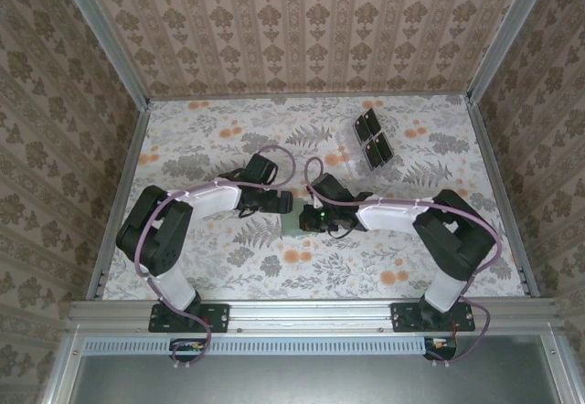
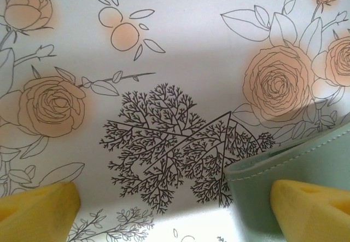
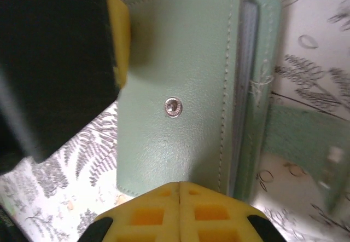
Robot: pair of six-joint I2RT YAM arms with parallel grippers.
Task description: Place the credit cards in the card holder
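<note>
Card holder (image 3: 175, 88) sits between left fingers (image 2: 306, 203) and right fingers (image 3: 164, 214), rack (image 1: 372, 139) apart.

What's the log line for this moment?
left pincer: open, over holder corner | right pincer: shut, at holder's near edge | holder: flat on table, snap facing up

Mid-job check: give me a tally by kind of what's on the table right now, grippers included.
Card holder: 1
Clear rack with dark squares: 1
Grippers: 2 (left gripper, right gripper)
Total: 4
</note>
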